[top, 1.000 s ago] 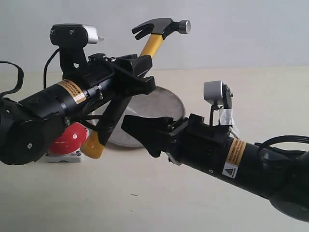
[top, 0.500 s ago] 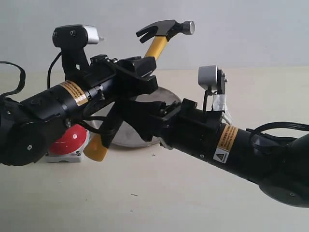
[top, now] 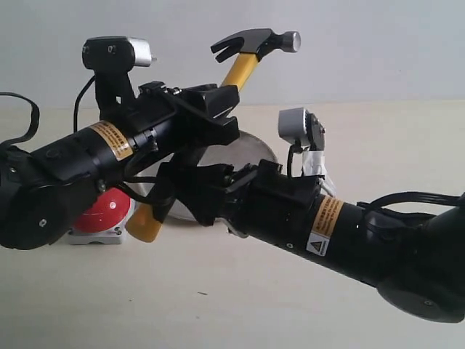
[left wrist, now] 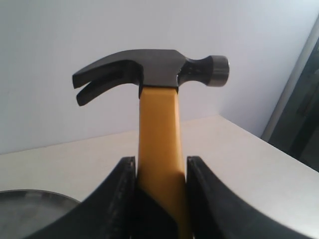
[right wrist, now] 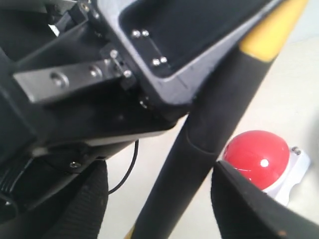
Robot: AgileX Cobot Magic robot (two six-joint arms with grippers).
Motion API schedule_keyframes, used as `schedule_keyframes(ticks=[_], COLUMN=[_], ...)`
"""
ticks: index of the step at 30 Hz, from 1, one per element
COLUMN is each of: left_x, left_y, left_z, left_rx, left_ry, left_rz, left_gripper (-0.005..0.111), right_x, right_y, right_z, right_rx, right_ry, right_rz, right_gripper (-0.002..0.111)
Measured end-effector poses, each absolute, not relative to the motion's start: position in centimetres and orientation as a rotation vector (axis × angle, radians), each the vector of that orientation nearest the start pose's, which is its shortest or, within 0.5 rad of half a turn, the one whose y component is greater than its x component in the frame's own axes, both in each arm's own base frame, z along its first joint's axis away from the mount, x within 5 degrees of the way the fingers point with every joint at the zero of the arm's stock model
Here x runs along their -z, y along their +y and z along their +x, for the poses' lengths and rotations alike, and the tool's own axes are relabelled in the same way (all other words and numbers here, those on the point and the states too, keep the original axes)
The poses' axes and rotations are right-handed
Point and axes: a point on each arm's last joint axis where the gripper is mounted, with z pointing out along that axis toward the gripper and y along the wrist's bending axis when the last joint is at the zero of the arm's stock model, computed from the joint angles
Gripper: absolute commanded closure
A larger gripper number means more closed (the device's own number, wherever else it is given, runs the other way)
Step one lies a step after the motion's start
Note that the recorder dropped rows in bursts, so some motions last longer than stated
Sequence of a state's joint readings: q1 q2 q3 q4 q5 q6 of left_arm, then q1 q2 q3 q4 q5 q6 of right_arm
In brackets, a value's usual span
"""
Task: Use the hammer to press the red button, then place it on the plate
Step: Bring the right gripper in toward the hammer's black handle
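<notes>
Hammer (left wrist: 154, 69), one, clenched in left hand (left wrist: 160, 167), right hand (right wrist: 159, 172) released astride its handle, one red button (right wrist: 256, 157), one plate (top: 254, 149)

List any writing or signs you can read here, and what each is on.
No words can be read.
left arm sticker: orange, print too small to read.
right arm sticker: orange, print too small to read.
warning triangle below that sticker: a sign only, no legible words.
On the hammer, no lettering shows.
</notes>
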State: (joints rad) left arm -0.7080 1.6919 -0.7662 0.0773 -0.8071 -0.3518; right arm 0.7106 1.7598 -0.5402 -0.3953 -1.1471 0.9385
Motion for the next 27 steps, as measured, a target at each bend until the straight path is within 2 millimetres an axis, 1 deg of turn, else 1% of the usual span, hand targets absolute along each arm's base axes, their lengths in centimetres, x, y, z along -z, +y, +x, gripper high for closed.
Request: schedule_keyframes(ticks=[8, 15, 27], left_x=[-22.4, -22.6, -23.0], left_y=[-23.1, -23.3, -23.4], left_z=[25.9, 25.7, 25.6], left_rx=[0.833, 0.844, 0.864], left_ry=[1.613, 1.587, 1.558], left_rz=[0.411, 0.451, 0.451], left_gripper=[0.107, 0.107, 0.107], right_x=[-17.1, -17.0, -17.5], right_y=[22.2, 22.1, 22.9], right_z=[21.0, 21.2, 22.0], right_rx=[-1.35, -1.359, -1.358], right_ry=[1.799, 1.811, 1.842], right_rz=[-0.196, -0.144, -0.13], right_gripper=[0.05, 0.05, 0.05])
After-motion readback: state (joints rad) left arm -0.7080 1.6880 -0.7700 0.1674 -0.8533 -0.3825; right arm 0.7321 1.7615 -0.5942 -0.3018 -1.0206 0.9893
